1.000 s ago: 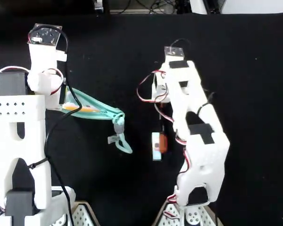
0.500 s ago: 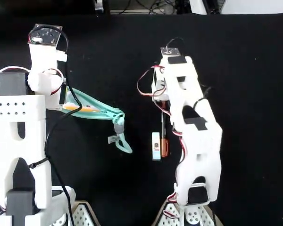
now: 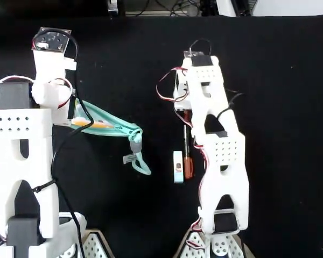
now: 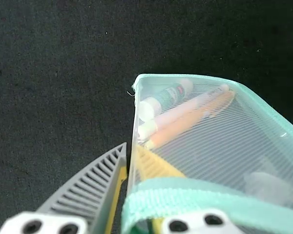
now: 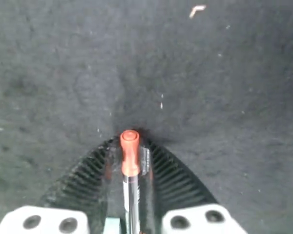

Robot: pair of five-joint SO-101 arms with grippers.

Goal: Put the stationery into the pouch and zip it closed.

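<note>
The left claw (image 4: 132, 165) is clamped on the mint pouch (image 3: 105, 124), which already holds pens and stretches toward 3 o'clock. A small eraser (image 3: 177, 166) lies just beside the pen (image 3: 187, 161), which runs 12 to 6. The right claw (image 5: 129, 146) is closed around the pen, and the pouch lies at its 9 o'clock.

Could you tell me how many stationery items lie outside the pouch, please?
2: the pen in the right gripper, and a small white block beside it. The arm may hide others.
</note>
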